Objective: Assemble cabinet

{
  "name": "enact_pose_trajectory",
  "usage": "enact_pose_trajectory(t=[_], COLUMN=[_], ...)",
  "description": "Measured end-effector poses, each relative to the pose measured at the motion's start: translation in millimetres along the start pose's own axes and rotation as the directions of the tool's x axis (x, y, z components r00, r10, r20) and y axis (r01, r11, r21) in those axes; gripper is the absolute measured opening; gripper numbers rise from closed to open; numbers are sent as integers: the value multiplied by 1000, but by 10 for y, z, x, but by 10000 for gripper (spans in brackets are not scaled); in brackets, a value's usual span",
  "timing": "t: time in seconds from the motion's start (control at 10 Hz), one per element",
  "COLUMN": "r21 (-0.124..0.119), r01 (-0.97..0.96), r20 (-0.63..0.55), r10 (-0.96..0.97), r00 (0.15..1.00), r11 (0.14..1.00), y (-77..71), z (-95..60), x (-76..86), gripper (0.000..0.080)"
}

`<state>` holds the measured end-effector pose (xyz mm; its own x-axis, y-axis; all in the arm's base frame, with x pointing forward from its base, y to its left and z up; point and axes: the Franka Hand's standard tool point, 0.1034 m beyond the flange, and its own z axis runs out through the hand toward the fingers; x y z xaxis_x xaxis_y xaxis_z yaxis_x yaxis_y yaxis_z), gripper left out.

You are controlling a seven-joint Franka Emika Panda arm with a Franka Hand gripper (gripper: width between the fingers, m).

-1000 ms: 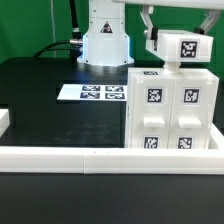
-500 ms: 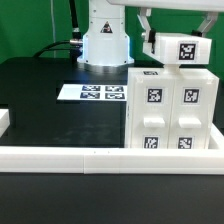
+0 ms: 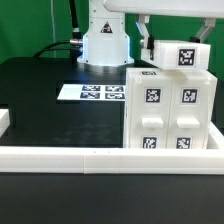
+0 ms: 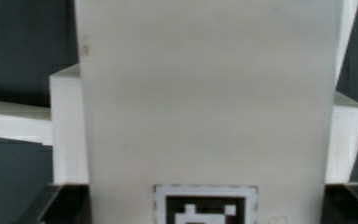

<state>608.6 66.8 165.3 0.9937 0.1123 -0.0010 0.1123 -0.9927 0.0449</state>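
The hand (image 3: 178,42) is grasping the small tagged panel (image 3: 183,57). Its two fingers stand at the panel's opposite ends, and the spread is unchanged from a second ago. What has changed is where the panel sits: over the last second it has come down a little and drifted toward the exterior view's left. It now sits lower over the top of the cabinet body (image 3: 170,115), with its marker facing the camera. From this angle I cannot tell whether it already touches the top edge or hangs just above it.

The wrist view is filled by the panel's long white face (image 4: 202,100), with the marker at one end and white parts of the body showing on either side.

The cabinet body stands upright on the black tabletop (image 3: 45,105), just behind the long low rail (image 3: 90,155) and beside the marker board (image 3: 102,92). Its front blocks are already in place.

I judge this to be the approach for seating the top piece. Alignment with the body's edges looks close but not yet settled.
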Motion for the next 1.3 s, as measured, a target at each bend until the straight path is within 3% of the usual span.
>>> enact_pose_trajectory(t=[1.0,1.3], r21=[0,5], r01=[-30,-236], r20=[0,1], r10=[30,236], r00=[1000,972], r11=[1000,972], y=[-2,-16], z=[0,2], x=[0,-1], gripper=[556,556])
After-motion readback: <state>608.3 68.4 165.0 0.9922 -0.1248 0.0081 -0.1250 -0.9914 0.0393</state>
